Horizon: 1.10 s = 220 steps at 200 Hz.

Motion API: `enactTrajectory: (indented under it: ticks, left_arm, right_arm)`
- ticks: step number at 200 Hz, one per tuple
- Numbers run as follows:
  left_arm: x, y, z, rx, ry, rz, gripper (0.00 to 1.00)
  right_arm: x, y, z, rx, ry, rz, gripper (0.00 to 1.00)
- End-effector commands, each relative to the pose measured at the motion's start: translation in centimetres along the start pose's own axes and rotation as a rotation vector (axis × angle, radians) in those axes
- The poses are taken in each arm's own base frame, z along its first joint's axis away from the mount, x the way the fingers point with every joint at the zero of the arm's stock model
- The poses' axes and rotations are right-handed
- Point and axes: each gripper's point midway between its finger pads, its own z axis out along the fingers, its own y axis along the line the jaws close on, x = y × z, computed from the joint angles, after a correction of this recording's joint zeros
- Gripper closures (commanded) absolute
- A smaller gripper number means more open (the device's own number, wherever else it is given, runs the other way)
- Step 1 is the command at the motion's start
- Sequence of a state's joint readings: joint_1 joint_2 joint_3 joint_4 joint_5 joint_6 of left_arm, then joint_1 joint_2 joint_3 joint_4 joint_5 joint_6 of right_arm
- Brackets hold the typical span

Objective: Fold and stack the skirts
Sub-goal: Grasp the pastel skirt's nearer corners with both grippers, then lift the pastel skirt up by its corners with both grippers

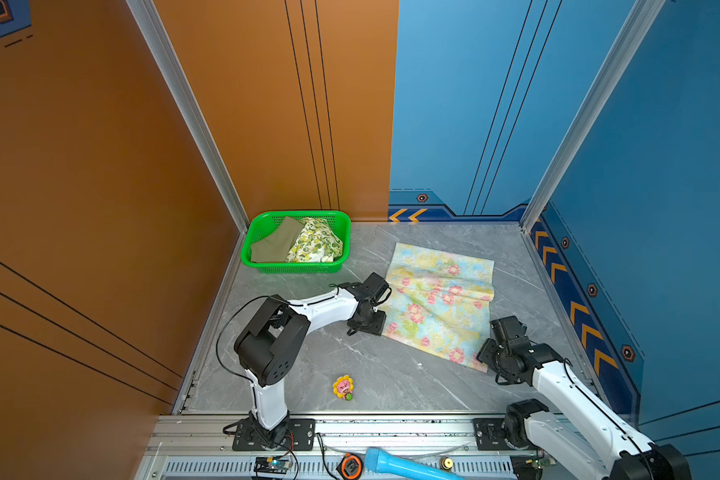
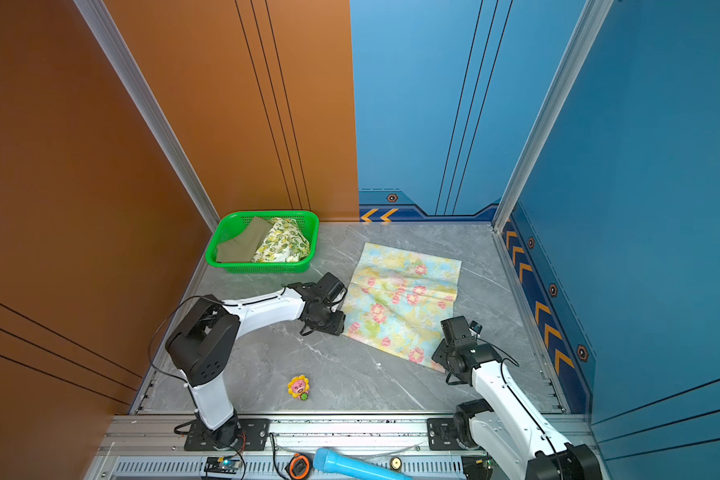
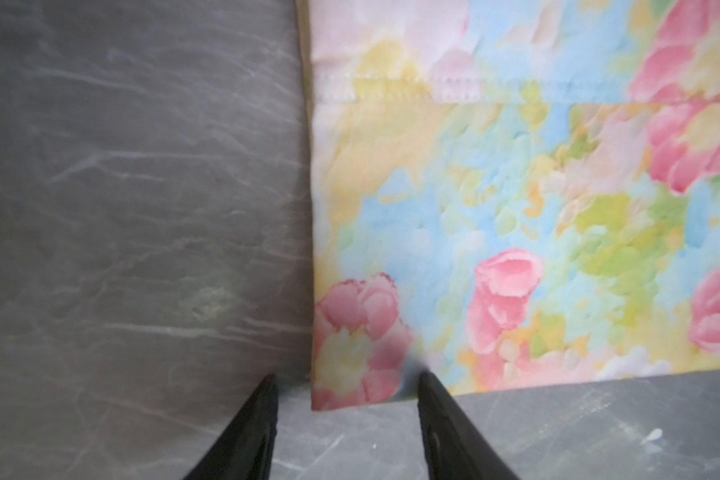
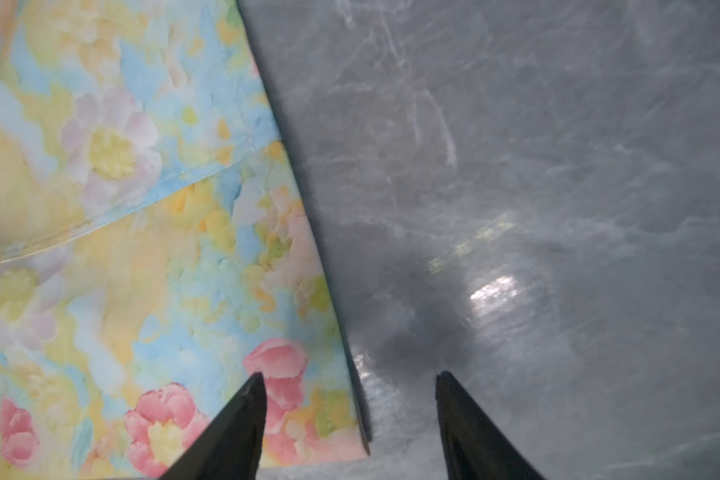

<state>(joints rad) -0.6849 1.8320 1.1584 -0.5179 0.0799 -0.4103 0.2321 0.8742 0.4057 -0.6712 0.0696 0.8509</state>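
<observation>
1. The floral skirt (image 1: 441, 299) lies spread on the worktop (image 1: 350, 353), right of centre, w/ a crease across its middle. The olive skirt (image 1: 275, 243) & lemon skirt (image 1: 316, 245) sit bunched in the green basket (image 1: 296, 270) at the back-left corner.
2. The left gripper (image 3: 346, 376) has its jaws part open, straddling the floral skirt's front-left corner. Nothing is pinched yet.
3. The right gripper (image 4: 350, 374) has its jaws part open at the front-right corner, one finger over cloth, the other over bare worktop. It holds nothing.
4. Risks:
   - Thin cloth lies flat on a hard top, so fingertips may skid over it & close on air.
   - The skirt looks layered, so a shallow pinch may take the top layer only & the layers would split on lift.
   - If one side grips & the other misses, the fold goes skewed.
5. Room:
   - The back edge is close behind the skirt, so folding that way leaves little margin.
   - The right edge & its wall are near the right arm.
   - The front has plenty of bare worktop. The flower toy (image 1: 343, 387) sits near the front edge, well apart from the skirt.
   - The basket is near the skirt's back-left corner but not touching it.
</observation>
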Motion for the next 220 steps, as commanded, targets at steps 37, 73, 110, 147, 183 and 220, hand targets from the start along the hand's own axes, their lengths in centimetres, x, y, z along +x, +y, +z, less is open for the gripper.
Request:
enactTrajectory:
  ticks: [37,73,110,147,183,220]
  left_arm:
    - [-0.2,-0.6,-0.1,0.025,-0.029,-0.011,0.74]
    - [-0.6,-0.6,-0.3,0.030,-0.042,-0.017,0.98]
    - [-1.7,-0.9,-1.2,0.046,-0.071,-0.020,1.00]
    - [-4.4,-1.8,-5.2,0.081,-0.170,-0.019,1.00]
    - [-7.3,-3.1,-11.0,0.130,-0.287,-0.008,1.00]
    - [-10.2,-4.1,-19.0,0.176,-0.450,0.012,1.00]
  right_arm:
    - [2.1,0.7,0.5,-0.021,0.068,0.022,0.42]
    - [2.8,1.3,1.7,-0.021,0.100,0.014,0.55]
    - [1.4,1.7,0.9,-0.018,0.042,-0.003,1.00]
    - [-2.5,4.3,-3.4,-0.067,-0.070,-0.052,1.00]
    - [-7.6,7.8,-9.8,-0.141,-0.205,-0.100,1.00]
    - [-12.6,10.4,-17.8,-0.198,-0.377,-0.150,1.00]
